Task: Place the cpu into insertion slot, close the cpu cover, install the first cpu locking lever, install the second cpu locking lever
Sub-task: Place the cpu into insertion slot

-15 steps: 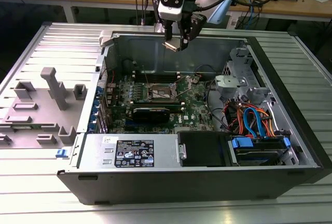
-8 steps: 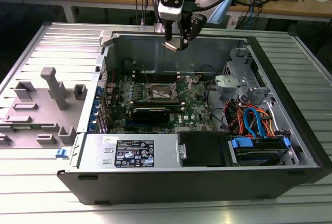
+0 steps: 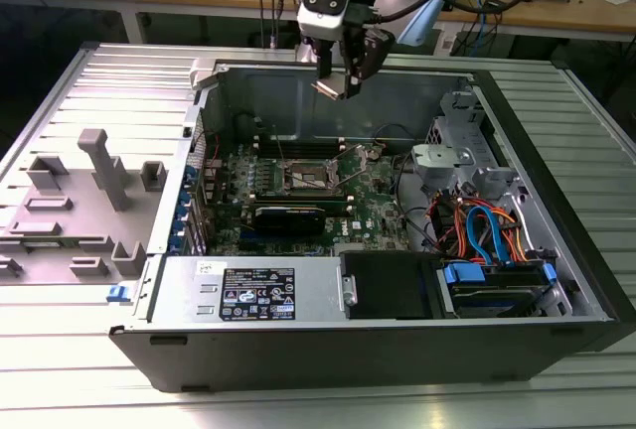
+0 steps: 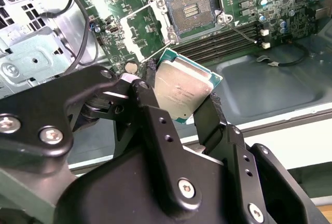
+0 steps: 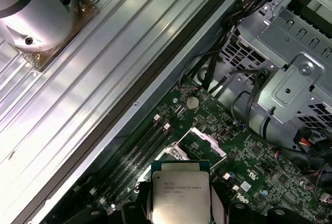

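Silver-grey metal catches your eye first: the cpu (image 3: 328,88) is pinched by two opposite edges between the black fingers (image 4: 148,97) of the tool (image 3: 336,81), its metal top facing both wrist views (image 4: 181,92) (image 5: 180,195). In the exterior view you see the tool hanging above the rear wall of the open computer case (image 3: 348,350), well clear of the green motherboard (image 3: 373,215) lying flat inside. The insertion slot (image 3: 310,178) sits bare near the middle of that board; in the second wrist view its dark recess (image 4: 191,10) shows a grid of contacts inside a grey metal rim. The cpu cover (image 4: 124,37) is swung open just beside the slot, with board showing through its square cut-out. A thin wire lever (image 4: 244,31) angles out from the slot's corner across the long memory slots (image 4: 228,40). The case rests on a ribbed metal surface (image 3: 79,369), with a grey fixture (image 3: 99,166) toward the exterior view's left.
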